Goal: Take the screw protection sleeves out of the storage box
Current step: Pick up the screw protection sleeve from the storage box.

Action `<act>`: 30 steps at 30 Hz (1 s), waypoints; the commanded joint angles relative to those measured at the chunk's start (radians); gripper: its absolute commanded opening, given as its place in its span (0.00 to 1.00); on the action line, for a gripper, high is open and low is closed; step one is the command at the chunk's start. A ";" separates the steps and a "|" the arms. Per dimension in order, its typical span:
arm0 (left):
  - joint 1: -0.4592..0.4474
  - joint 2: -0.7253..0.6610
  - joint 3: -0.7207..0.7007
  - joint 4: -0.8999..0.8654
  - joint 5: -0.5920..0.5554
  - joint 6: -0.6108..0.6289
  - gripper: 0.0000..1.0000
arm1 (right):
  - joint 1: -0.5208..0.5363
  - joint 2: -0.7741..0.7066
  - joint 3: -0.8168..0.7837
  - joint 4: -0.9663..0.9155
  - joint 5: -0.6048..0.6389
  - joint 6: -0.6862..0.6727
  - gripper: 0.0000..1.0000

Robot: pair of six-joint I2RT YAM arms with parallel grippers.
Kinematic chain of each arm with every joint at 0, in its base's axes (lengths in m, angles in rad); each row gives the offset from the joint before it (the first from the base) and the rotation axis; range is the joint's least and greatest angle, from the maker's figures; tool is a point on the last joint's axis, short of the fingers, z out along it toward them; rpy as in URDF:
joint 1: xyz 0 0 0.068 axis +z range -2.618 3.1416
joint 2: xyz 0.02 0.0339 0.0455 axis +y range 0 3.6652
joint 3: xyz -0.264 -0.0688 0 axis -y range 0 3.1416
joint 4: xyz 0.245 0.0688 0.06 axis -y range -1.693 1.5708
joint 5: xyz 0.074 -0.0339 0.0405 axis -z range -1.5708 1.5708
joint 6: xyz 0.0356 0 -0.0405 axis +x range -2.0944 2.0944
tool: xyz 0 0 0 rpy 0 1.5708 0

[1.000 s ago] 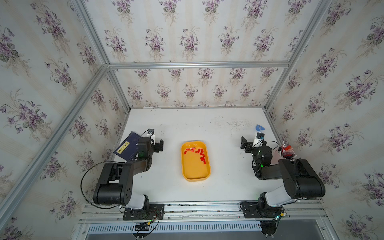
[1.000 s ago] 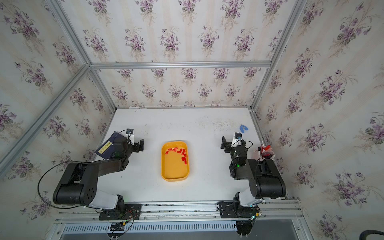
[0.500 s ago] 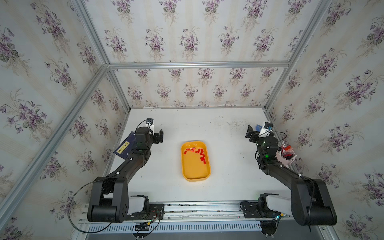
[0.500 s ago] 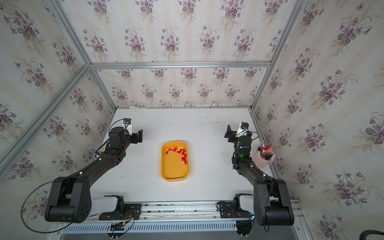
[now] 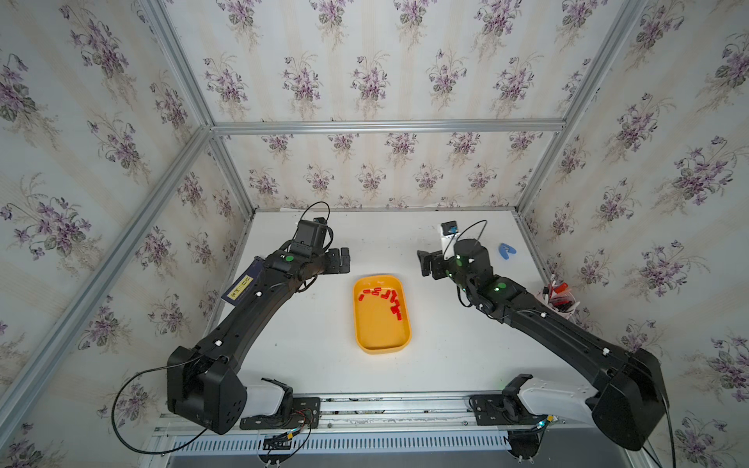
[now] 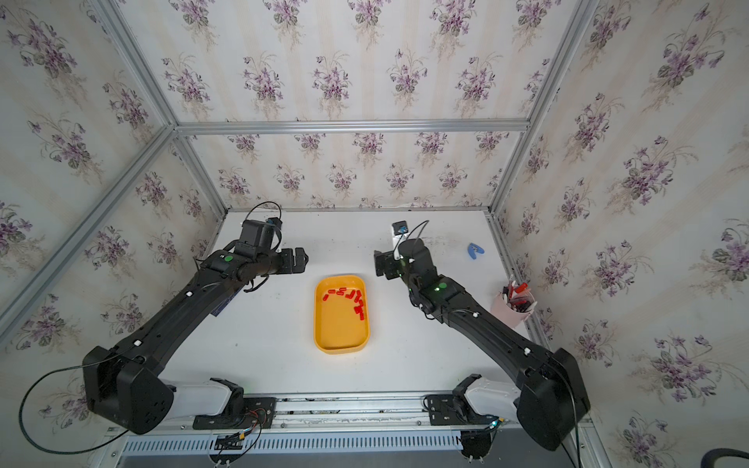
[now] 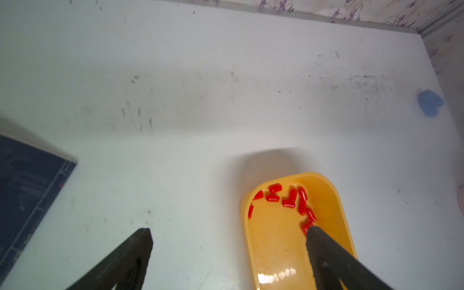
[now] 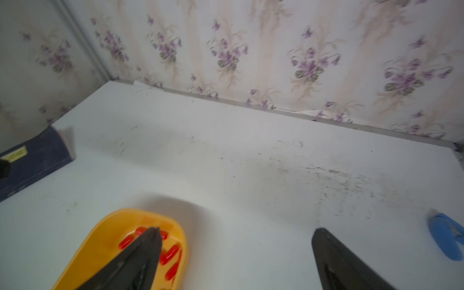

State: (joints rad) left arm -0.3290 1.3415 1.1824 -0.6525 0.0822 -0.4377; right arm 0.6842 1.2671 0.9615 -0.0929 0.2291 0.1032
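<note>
The left arm (image 5: 251, 308) and right arm (image 5: 543, 324) reach forward from their bases, angled inward toward each other. The left gripper (image 5: 345, 260) and right gripper (image 5: 422, 263) point forward and down, jaws spread wide, both empty.

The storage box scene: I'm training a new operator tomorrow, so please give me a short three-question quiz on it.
1. True or false: all screw protection sleeves in view lie inside the storage box.
2. Pick one. The left hand and right hand are: A) both open and holding nothing; B) both shut on sleeves; C) one open, one shut.
3. Fill in: seen from the robot, the sleeves sit in the box's ____ half.

Key: 1 true; 2 A; 3 far.
</note>
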 commanded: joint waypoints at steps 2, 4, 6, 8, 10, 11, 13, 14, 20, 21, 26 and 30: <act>-0.021 -0.028 -0.055 -0.172 0.107 -0.213 1.00 | 0.138 0.090 0.103 -0.218 -0.008 0.007 0.97; -0.026 -0.044 -0.085 -0.173 0.139 -0.242 1.00 | 0.184 0.147 0.152 -0.261 -0.050 -0.005 0.91; -0.030 -0.055 -0.116 -0.162 0.174 -0.259 1.00 | 0.205 0.196 0.180 -0.287 -0.108 -0.016 0.86; -0.031 -0.064 -0.143 -0.151 0.199 -0.270 1.00 | 0.210 0.236 0.195 -0.306 -0.163 -0.027 0.81; -0.031 -0.068 -0.162 -0.153 0.211 -0.272 1.00 | 0.213 0.278 0.221 -0.344 -0.217 -0.038 0.75; -0.031 -0.070 -0.170 -0.153 0.215 -0.272 1.00 | 0.213 0.298 0.232 -0.363 -0.234 -0.041 0.72; -0.031 -0.080 -0.188 -0.147 0.223 -0.272 1.00 | 0.214 0.338 0.254 -0.402 -0.270 -0.054 0.67; -0.031 -0.083 -0.194 -0.147 0.224 -0.271 1.00 | 0.214 0.357 0.266 -0.419 -0.278 -0.060 0.64; -0.031 -0.085 -0.217 -0.131 0.254 -0.264 1.00 | 0.213 0.502 0.371 -0.530 -0.300 -0.090 0.59; -0.031 -0.084 -0.219 -0.130 0.258 -0.261 1.00 | 0.212 0.527 0.386 -0.545 -0.307 -0.097 0.58; -0.031 -0.079 -0.216 -0.127 0.267 -0.250 1.00 | 0.199 0.644 0.520 -0.626 -0.301 -0.134 0.51; -0.030 -0.077 -0.214 -0.125 0.269 -0.244 1.00 | 0.182 0.740 0.610 -0.686 -0.298 -0.169 0.47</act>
State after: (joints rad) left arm -0.3603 1.2633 0.9630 -0.7879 0.3420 -0.6952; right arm 0.8734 1.9690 1.5368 -0.6941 -0.0689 -0.0277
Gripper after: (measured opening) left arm 0.998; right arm 0.480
